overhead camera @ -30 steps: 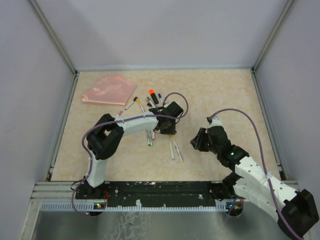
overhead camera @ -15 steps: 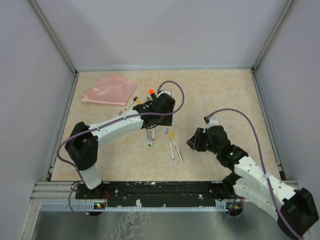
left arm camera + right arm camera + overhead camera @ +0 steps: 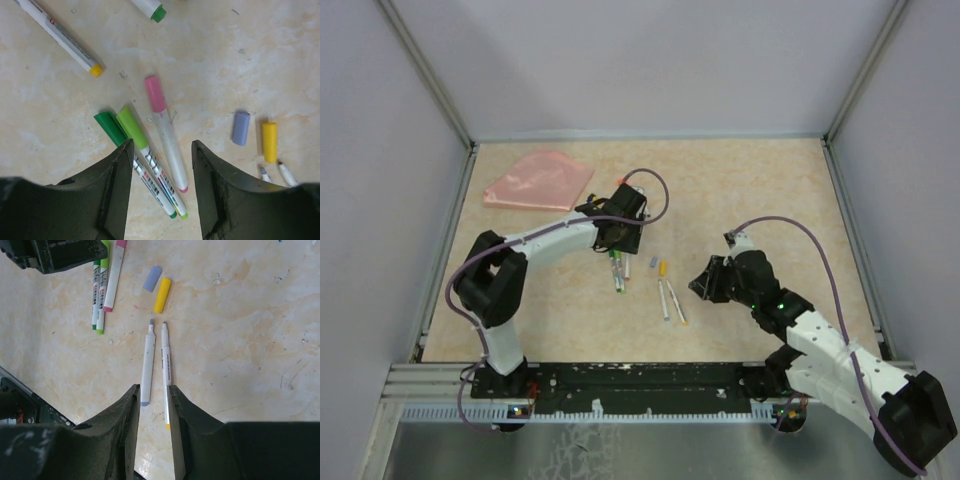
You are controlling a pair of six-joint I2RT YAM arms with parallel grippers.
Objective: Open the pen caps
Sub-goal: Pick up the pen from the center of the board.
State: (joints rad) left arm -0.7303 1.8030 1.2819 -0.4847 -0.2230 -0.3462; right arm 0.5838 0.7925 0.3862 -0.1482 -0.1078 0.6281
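I count two done so far: the yellow cap [image 3: 269, 142] and a lilac cap [image 3: 241, 128] lie loose, side by side. The two bare pens [image 3: 147, 362] sit just on the base side of the yellow cap, tips pointing at it. To the left of the yellow cap three pens are still closed, wearing a pink cap [image 3: 155, 94], a light green cap [image 3: 131, 128] and a dark green cap [image 3: 110, 128]. Farther out that way I see another yellow-capped pen [image 3: 96, 70] and a green-capped one [image 3: 159, 13], so I judge most of the job is left. My left gripper [image 3: 162, 150] hangs over that trio with its fingers spread wide and nothing between them. The right gripper [image 3: 152, 390] hovers above the bare pens, fingers a narrow slit apart, also empty. The only container is the pink pouch [image 3: 538, 180], well beyond the yellow cap toward the back left. It lies flat, and I cannot tell what, if anything, is inside.
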